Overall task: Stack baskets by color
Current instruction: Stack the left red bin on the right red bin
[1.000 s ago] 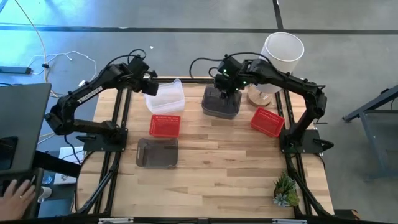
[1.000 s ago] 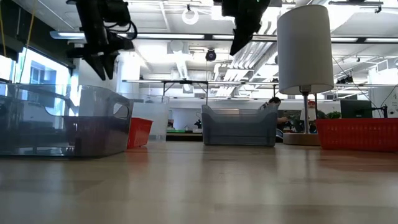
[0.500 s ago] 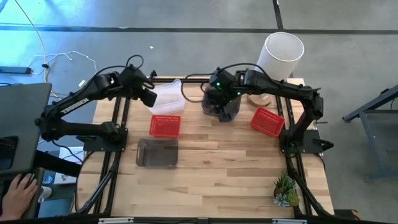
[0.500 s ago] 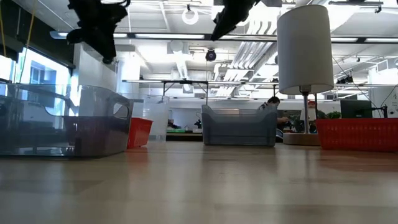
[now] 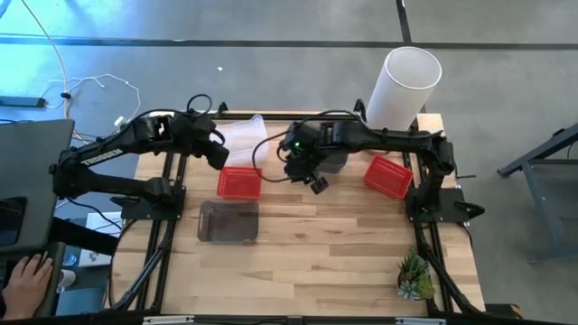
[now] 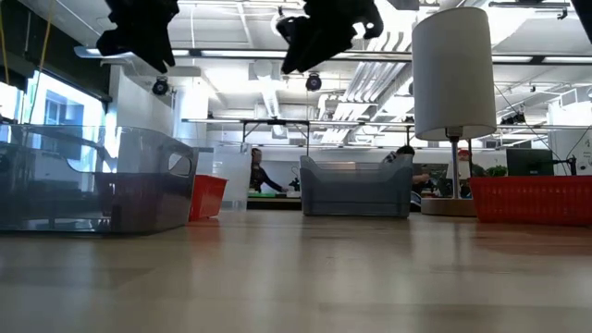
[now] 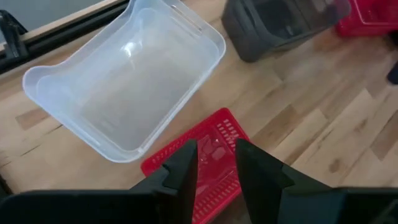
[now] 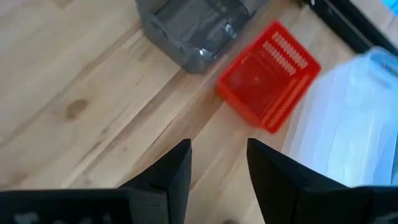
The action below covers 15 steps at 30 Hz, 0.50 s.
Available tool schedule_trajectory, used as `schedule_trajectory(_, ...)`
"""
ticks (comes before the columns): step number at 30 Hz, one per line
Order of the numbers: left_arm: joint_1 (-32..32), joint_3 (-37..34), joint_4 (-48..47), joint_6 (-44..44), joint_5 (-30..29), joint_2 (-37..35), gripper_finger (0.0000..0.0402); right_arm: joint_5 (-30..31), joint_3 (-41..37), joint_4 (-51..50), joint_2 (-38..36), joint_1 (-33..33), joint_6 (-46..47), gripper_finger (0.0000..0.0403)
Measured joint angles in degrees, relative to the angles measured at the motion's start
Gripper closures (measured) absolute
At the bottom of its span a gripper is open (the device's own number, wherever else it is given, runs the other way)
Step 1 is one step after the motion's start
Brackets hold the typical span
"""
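My left gripper (image 5: pixel 219 159) (image 7: pixel 216 167) hangs open and empty above the table, over the gap between a clear basket (image 5: pixel 242 135) (image 7: pixel 127 78) and a red mesh basket (image 5: pixel 239 183) (image 7: pixel 208 152). My right gripper (image 5: pixel 317 182) (image 8: pixel 219 163), also open and empty, hovers right of that red basket, in front of a dark grey basket (image 5: pixel 334 162) (image 6: pixel 356 187) that its arm partly hides. A second dark grey basket (image 5: pixel 228 221) (image 6: pixel 92 180) and a second red basket (image 5: pixel 388 176) (image 6: pixel 532 199) sit bottom-down on the wood.
A tall white cylinder (image 5: pixel 404 83) stands at the far right corner and a small plant (image 5: pixel 414 278) at the near right. The near half of the wooden table (image 5: pixel 334 262) holds nothing else. A person's hand (image 5: pixel 27 275) shows beyond the left edge.
My left gripper has swung from over the clear basket toward the near edge, ending nearer the red basket. My right gripper has left its place above the far dark grey basket, moving toward the near edge and down a little while rolling. No basket has moved.
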Motion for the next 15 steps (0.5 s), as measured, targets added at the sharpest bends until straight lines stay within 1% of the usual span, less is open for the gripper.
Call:
schedule_trajectory(5,-0.6,0.0,0.0,0.6,-0.3,0.0,0.0307,0.0,0.0,4.2,2.4,0.5,-5.0,0.0261)
schedule_trajectory(15,-0.5,0.0,0.0,3.6,-0.7,0.0,0.0309,0.0,0.0,14.1,7.5,0.8,-12.0,0.0261)
